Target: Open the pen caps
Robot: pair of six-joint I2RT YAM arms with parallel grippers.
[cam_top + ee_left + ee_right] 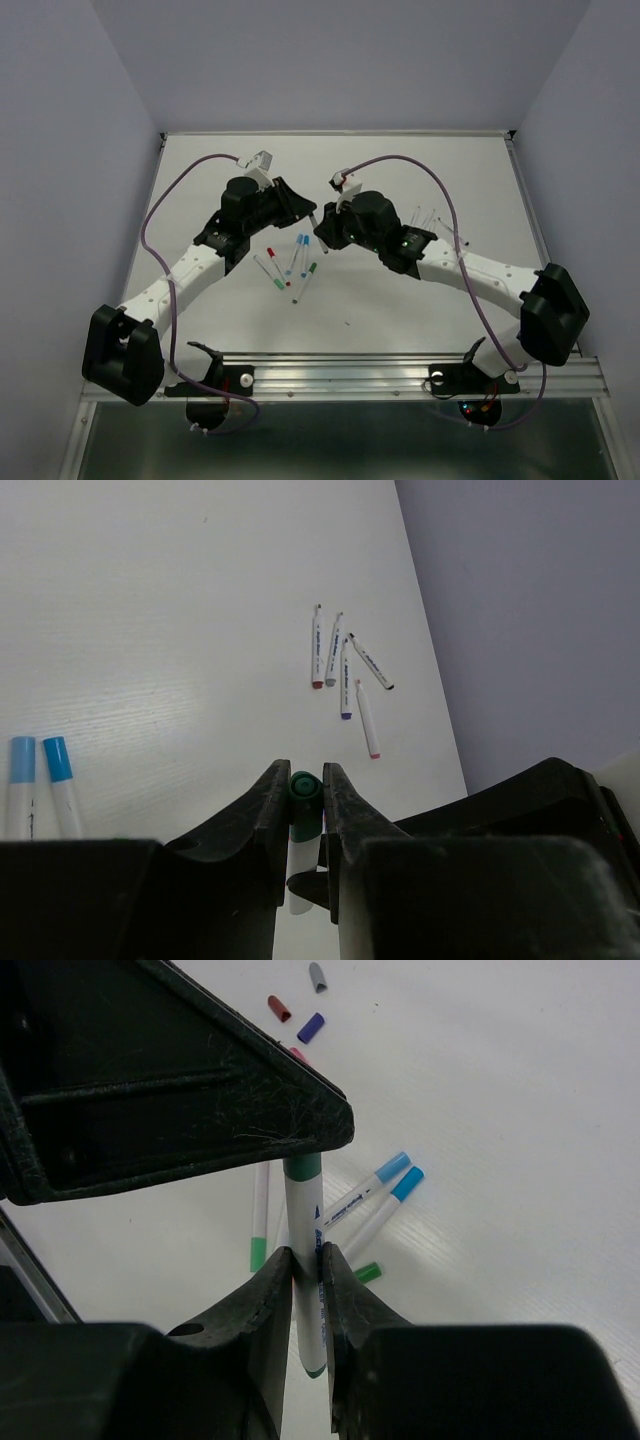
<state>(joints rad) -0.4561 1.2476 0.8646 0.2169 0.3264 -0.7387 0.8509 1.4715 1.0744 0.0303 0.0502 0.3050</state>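
Observation:
Both grippers hold one green pen between them above the table. My left gripper [305, 770] is shut on its dark green cap [305, 792]; the cap is still on the white barrel. My right gripper [305, 1252] is shut on the white barrel [303, 1215], just below the green cap [303, 1167], which disappears into the left gripper's black fingers [200, 1100]. In the top view the left gripper [306, 212] and the right gripper [324, 236] meet at mid-table. Loose caps lie on the table: grey [318, 976], red [279, 1008], purple [311, 1027].
Capped pens lie under the grippers: two with blue caps [392, 1178], two with green caps [258, 1252], and a cluster shows in the top view [290, 265]. Several uncapped white barrels [340, 660] lie towards the right side [432, 215]. Walls enclose the table.

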